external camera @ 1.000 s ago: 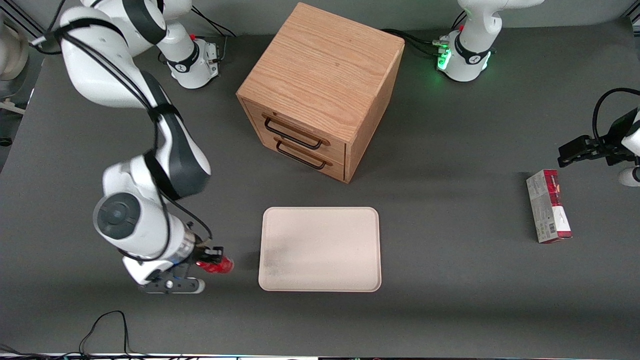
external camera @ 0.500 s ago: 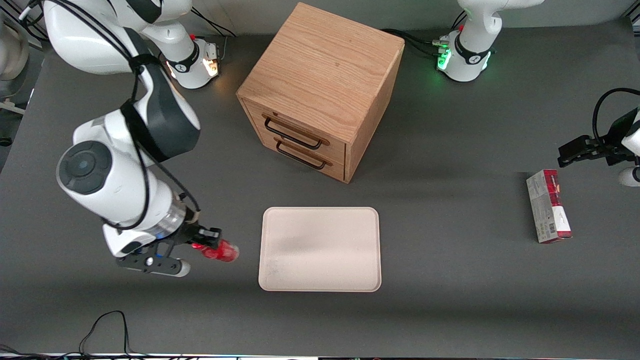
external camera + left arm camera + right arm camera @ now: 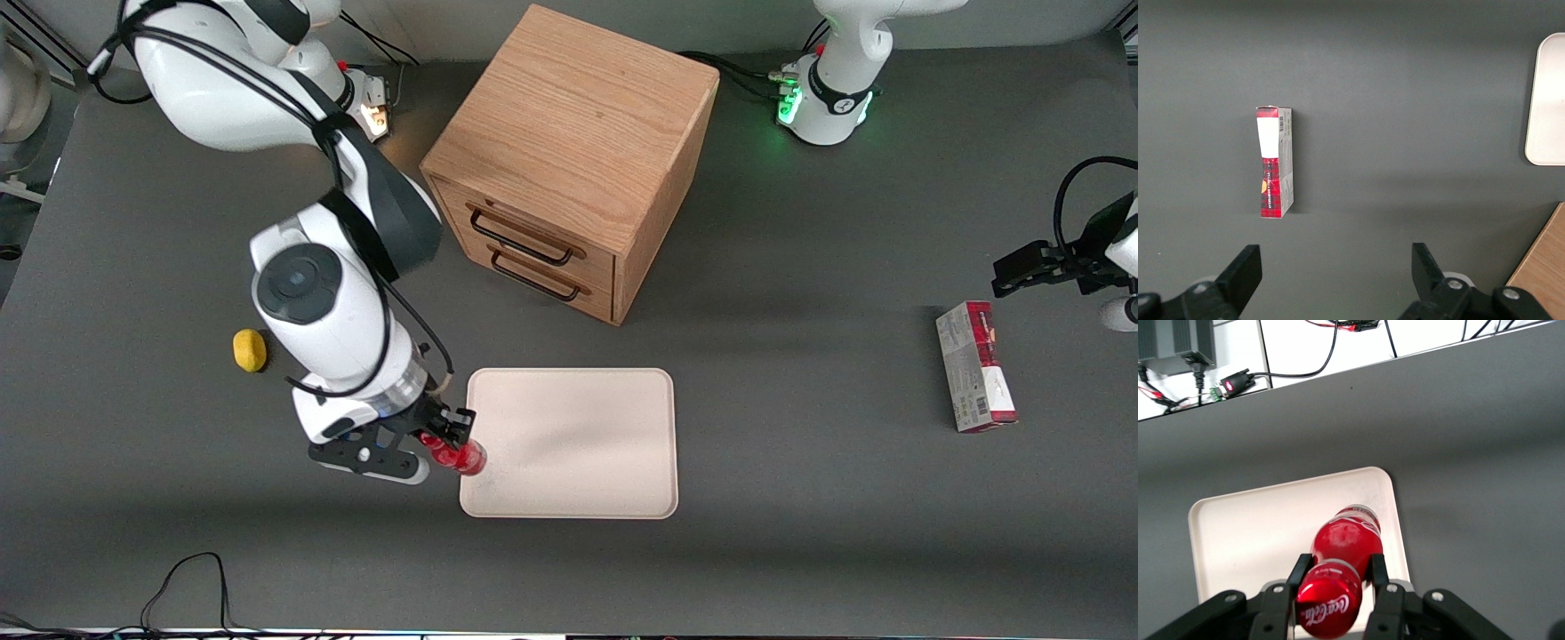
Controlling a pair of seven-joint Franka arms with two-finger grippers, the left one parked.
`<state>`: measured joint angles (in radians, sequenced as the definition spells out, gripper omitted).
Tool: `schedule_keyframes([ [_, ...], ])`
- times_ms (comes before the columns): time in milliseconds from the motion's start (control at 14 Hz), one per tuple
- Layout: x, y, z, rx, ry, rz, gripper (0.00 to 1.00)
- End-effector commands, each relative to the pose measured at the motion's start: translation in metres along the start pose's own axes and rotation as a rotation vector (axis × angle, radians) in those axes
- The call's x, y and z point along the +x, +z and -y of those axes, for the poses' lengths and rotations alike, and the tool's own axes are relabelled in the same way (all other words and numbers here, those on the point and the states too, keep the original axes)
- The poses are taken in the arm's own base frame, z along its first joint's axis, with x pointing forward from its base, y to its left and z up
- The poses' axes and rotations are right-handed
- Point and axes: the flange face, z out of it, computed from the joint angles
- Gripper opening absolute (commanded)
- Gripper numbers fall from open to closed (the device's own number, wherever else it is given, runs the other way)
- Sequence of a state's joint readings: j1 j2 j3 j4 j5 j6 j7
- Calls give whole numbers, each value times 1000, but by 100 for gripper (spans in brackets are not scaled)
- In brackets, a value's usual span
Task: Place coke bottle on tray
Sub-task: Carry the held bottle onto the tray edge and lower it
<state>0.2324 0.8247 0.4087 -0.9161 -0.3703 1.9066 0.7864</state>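
Fingers of the gripper clamp the coke bottle over the tray edge — drawer cabinet and lemon stand apart.

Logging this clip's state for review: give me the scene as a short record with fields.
gripper: shut on the bottle, at the tray edge nearest the working arm
bottle: red, held off the table, over the tray's rim
tray: cream, nothing resting on it
cabinet: wooden, both drawers shut, farther from the front camera than the tray
lemon: on the table, toward the working arm's end
carton: toward the parked arm's end
placing: not yet done
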Motion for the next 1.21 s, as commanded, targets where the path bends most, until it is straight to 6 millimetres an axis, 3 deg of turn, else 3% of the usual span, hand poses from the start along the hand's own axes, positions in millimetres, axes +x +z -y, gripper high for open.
schedule_keyframes([
  [0,6,41,5,23,8,-53,0],
  [214,-5,85,7,15,-31,-52,0],
  [429,-11,105,4,-25,-65,-48,0],
  [500,-11,109,3,-29,-71,-53,4],
  [643,-14,117,4,-13,-79,-66,74],
  [714,-11,121,-1,-18,-75,-78,99],
  [929,-5,114,-3,-5,-68,-99,100],
  [1143,2,70,-10,-31,-42,-82,100],
])
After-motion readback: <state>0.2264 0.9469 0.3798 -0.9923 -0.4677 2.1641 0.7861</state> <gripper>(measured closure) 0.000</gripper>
